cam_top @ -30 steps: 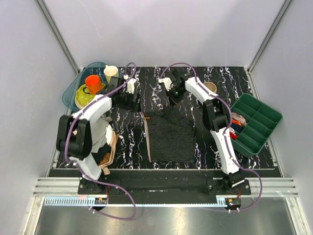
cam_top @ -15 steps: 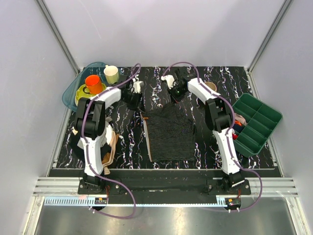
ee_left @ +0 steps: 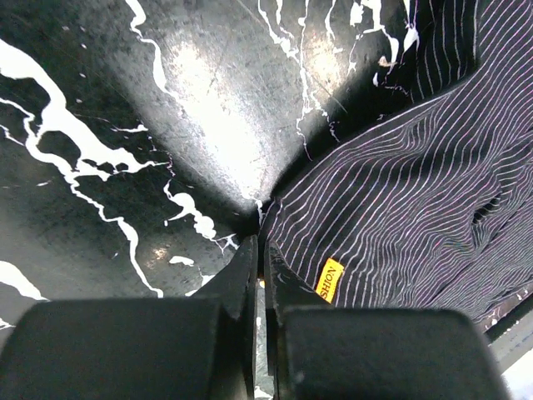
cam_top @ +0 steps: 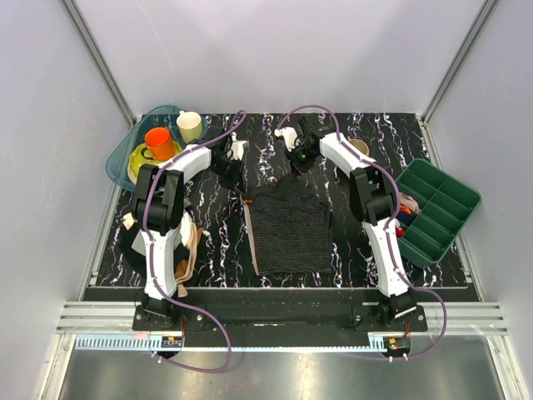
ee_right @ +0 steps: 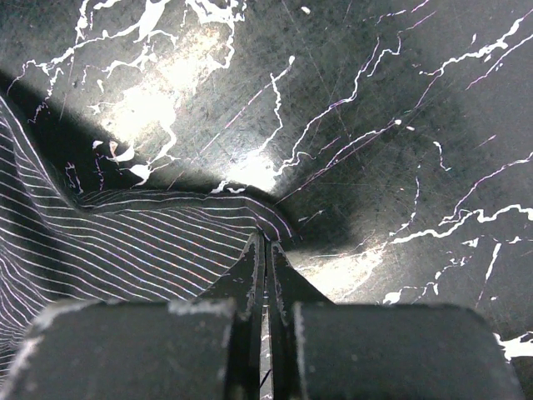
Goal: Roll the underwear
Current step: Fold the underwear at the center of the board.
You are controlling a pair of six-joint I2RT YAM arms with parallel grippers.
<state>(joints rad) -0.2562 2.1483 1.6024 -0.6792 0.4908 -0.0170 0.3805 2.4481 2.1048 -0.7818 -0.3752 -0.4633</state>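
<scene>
A black desk (cam_top: 375, 133) veined with white fills an enclosure of pale grey walls (cam_top: 275, 50) and metal corner posts (cam_top: 100, 62). The striped underwear (cam_top: 290, 233) lies spread at the desk's middle, its far edge gathered up at both corners. The left pincer (ee_left: 260, 242) is clamped on the far-left corner, just beside a yellow label (ee_left: 331, 279). The right pincer (ee_right: 265, 246) is pinched shut on the far-right corner. A green compartment tray (cam_top: 441, 187) sits at the right edge. A teal bin (cam_top: 117, 158) holding an orange cup (cam_top: 158, 140) sits at the far left.
</scene>
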